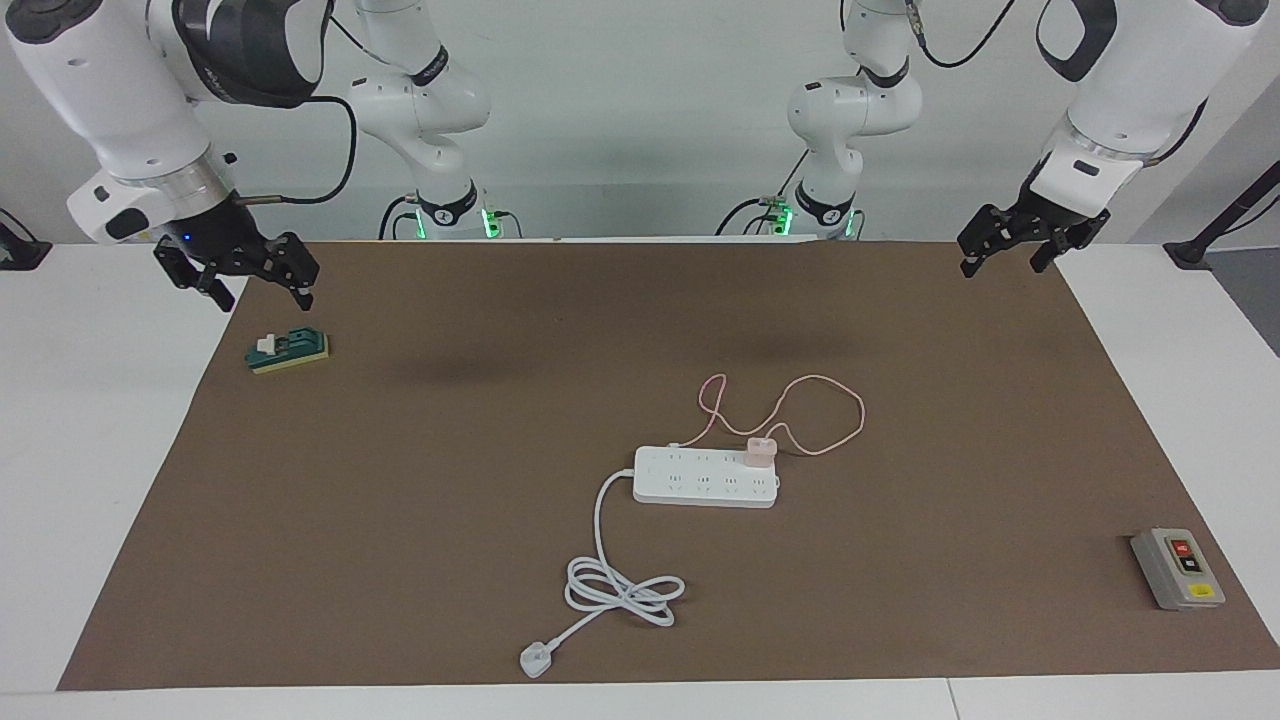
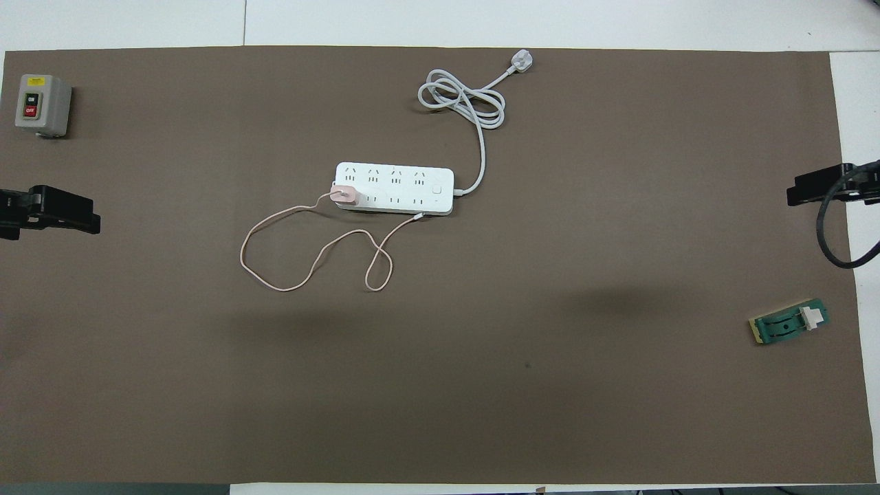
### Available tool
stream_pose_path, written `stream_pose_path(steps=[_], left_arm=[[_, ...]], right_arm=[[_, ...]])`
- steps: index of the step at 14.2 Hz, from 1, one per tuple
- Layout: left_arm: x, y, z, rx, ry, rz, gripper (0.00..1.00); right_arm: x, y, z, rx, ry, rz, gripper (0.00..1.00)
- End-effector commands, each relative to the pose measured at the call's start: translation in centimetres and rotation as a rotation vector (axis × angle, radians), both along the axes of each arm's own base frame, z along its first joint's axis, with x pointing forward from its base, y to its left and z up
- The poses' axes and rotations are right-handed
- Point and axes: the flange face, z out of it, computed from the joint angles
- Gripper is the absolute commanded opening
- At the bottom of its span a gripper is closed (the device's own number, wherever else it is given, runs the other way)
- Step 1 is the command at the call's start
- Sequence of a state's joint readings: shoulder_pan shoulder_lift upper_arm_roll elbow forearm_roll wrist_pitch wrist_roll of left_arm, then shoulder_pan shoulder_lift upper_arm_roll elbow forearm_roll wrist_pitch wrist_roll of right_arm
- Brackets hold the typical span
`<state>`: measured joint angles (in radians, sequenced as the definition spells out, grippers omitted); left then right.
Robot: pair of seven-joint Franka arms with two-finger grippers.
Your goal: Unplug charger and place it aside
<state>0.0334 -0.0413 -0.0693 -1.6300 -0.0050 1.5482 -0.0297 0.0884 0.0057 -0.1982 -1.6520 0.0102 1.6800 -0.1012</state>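
facing view shows the charger [image 1: 759, 452] plugged into the power strip [image 1: 705, 477] mid-mat, at the strip's left-arm end. left gripper [image 1: 1010, 252] and right gripper [image 1: 255, 283] hover at the mat's ends, both jaws seemingly apart.

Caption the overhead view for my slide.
Pink charger plugged into the power strip, both grippers waiting at the table's ends.

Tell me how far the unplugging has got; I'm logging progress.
Nothing is done yet: the charger sits plugged into the power strip, at the strip's left-arm end, its pink cable looped on the mat. Nothing is in hand: the left hand hangs open at its table end, the right hand waits open at the other end. Reaching, pulling and setting aside remain.
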Motion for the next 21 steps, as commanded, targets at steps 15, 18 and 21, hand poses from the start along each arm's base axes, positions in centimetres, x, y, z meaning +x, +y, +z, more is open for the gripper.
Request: stream_pose_path(steps=[15, 18, 21], left_arm=[[3.7, -7.5, -2.2, 0.011, -0.035, 0.840, 1.00], [5.0, -12.1, -4.4, -0.002, -0.062, 1.081, 1.00], [6.5, -14.4, -6.5, -0.029, -0.067, 1.344, 1.00]], right_arm=[[0.5, 7.3, 0.4, 0.044, -0.071, -0.180, 1.00], [0.3, 11.3, 0.4, 0.148, -0.043, -0.307, 1.00], [0.2, 16.1, -0.8, 0.170, 0.010, -0.551, 1.00]])
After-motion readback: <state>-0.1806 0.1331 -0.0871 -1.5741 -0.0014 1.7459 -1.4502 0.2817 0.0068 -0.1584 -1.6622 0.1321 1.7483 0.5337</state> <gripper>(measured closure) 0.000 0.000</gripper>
